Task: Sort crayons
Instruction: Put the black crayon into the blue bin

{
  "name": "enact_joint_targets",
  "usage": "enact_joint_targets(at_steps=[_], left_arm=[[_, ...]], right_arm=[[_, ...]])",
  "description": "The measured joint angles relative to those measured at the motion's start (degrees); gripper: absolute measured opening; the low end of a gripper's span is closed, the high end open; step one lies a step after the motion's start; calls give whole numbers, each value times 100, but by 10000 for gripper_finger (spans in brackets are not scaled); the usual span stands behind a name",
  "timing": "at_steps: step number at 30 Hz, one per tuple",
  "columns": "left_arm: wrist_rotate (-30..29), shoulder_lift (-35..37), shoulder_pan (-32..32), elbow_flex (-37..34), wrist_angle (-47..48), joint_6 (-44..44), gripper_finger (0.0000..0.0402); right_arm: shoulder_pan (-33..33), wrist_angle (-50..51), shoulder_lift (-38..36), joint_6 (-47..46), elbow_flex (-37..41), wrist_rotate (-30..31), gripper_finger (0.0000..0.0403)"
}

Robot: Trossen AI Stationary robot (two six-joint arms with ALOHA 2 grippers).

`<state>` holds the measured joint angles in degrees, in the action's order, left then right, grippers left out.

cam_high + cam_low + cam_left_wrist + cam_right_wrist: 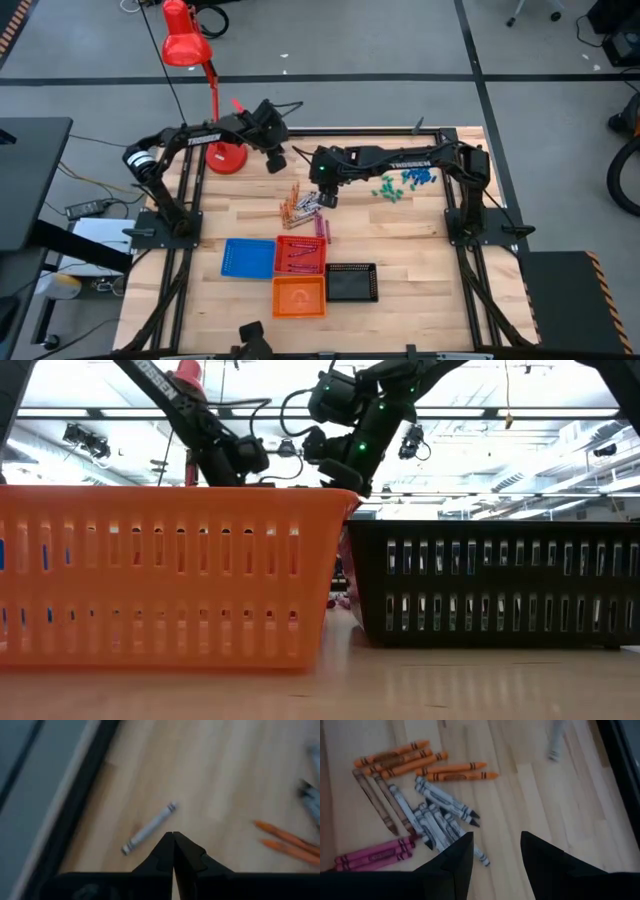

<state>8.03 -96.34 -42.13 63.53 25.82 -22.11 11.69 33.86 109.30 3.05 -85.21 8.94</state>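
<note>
Wooden worktop (400, 240): my left hand (173, 836), pinched together, sees one grey crayon (149, 828); right hand (496, 845), apart, sees the crayons (427, 815) pile.

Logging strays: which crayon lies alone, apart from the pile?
The grey crayon just ahead of the left hand, alone on bare wood; the others cluster together.
</note>
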Motion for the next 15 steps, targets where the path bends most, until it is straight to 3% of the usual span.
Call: enact_joint_targets(at_steps=[5,9,15], left_arm=[[-22,93,59,9,14,-31,21],[-35,-95,40,6,806,-395,45],[-20,-131,291,-173,1888,-162,109]], right_arm=[[-87,43,0,-24,0,93,168],[-239,179,0,-207,0,91,168],[-521,87,-2,-109,143,186,168]])
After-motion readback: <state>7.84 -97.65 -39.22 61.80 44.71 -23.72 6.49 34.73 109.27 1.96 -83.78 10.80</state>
